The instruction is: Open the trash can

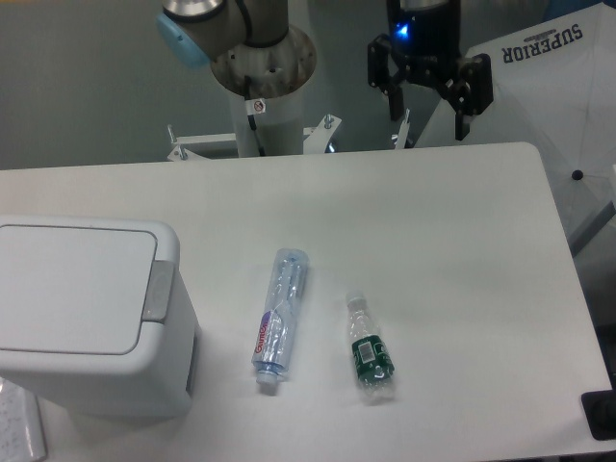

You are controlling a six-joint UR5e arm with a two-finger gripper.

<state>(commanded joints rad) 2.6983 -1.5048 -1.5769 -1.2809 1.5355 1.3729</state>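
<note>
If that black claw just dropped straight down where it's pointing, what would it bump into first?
Probably bare white table near its far edge; the open gripper hangs far from the trash can and bottles, though depth is unclear.

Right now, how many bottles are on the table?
2. A clear bottle lies right of the trash can. A smaller, green-labelled bottle lies further right. None looks hidden, though the can's inside can't be seen.

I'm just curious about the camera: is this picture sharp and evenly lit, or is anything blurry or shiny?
Fixed camera view: soft and slightly grainy overall; lighting even, with faint shadows beside the trash can and the two bottles; the table shows mild sheen, no hard glare; a blue light glows above the open claw; bottle labels are too blurred to read.
</note>
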